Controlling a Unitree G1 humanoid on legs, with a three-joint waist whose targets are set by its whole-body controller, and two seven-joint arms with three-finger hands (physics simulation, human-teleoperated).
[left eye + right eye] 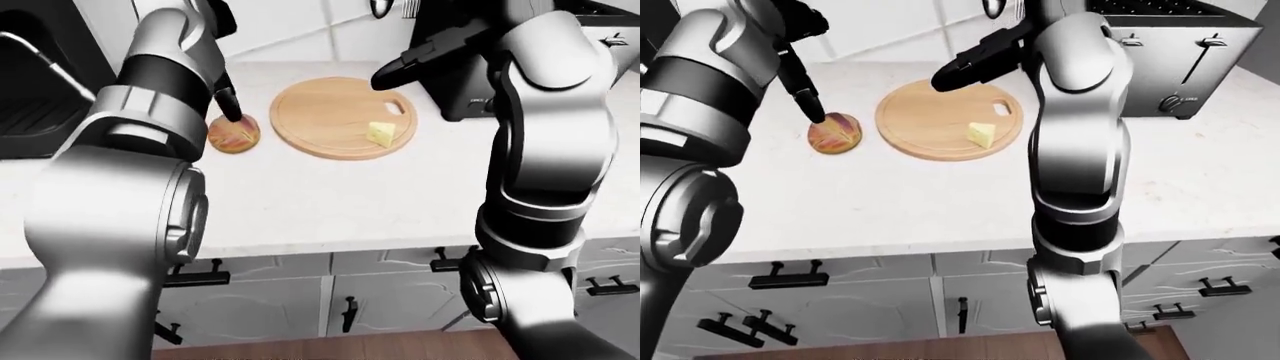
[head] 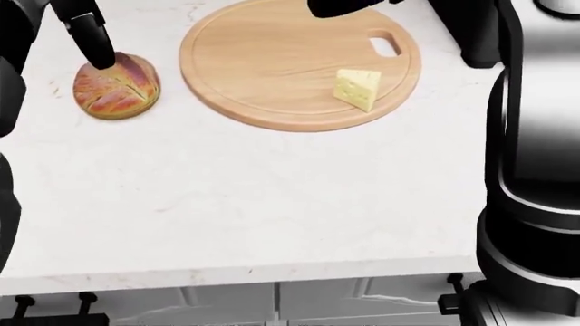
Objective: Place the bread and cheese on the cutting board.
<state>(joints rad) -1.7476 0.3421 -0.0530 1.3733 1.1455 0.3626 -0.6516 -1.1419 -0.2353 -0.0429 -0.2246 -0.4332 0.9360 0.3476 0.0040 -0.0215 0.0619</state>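
Left to right, head view. At the upper left of the frame the left hand (image 2: 89, 37) is reaching down with one dark finger hovering above the top edge of the bread (image 2: 116, 86); whether its other fingers are spread or curled cannot be told, and nothing is gripped. The bread, a round, domed loaf with a scored, reddish-brown crust, is lying on the pale speckled counter (image 2: 272, 204), just beside the left rim of the cutting board (image 2: 272, 61) but off it. The board is a flat wooden disc with visible grain and a small handle slot. The cheese (image 2: 357, 88), a pale yellow wedge with holes, is already sitting on the board's right half. At the upper centre the right hand (image 1: 965, 64) is hovering over the board, holding nothing; its degree of opening cannot be told.

Judged step: cheese placed, bread pending. The next move calls for closing fingers round the loaf, lifting it and carrying it rightward onto the board.
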